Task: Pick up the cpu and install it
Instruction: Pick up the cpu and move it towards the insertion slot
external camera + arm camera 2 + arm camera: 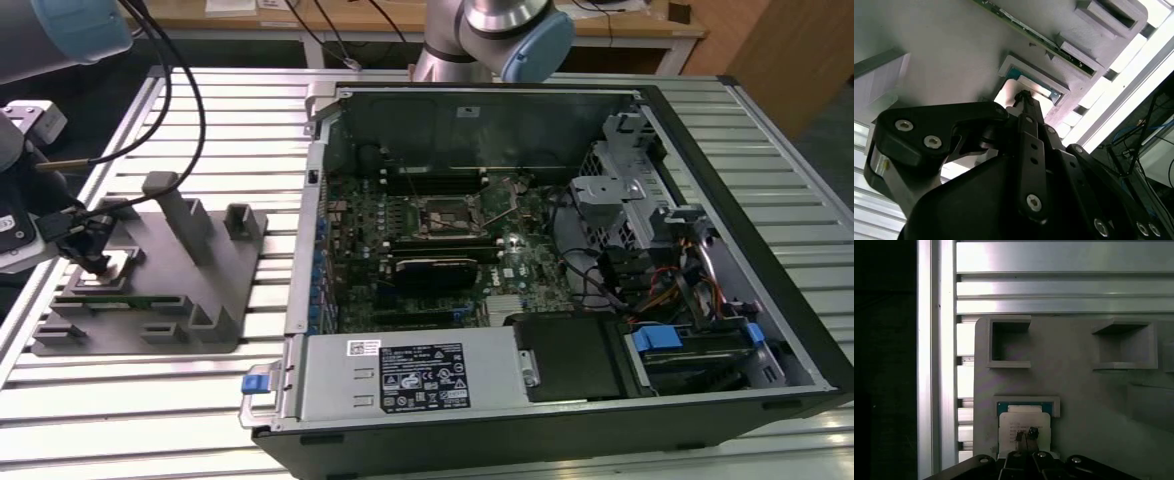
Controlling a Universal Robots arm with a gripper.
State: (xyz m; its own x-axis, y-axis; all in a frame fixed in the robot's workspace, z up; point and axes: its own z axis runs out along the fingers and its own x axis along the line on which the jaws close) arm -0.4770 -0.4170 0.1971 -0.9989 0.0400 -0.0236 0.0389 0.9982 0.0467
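Item: cpu (pixel 1013 421), sitting in its pocket on the grey fixture plate (pixel 1079 390), well apart from the computer case (pixel 561 400).
Gripper (pixel 1026 434): poising at the chip's top, jaws seemingly pressed together.
Risk: an off-centre lift tilting the chip, so it is jamming against the pocket wall.

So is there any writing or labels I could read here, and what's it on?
Black label on the metal box inside the computer case: too small to read.
White label beside it: too small to read.
White sticker on the case's far wall: too small to read.
Chip in the grey holder: faint print, unreadable.
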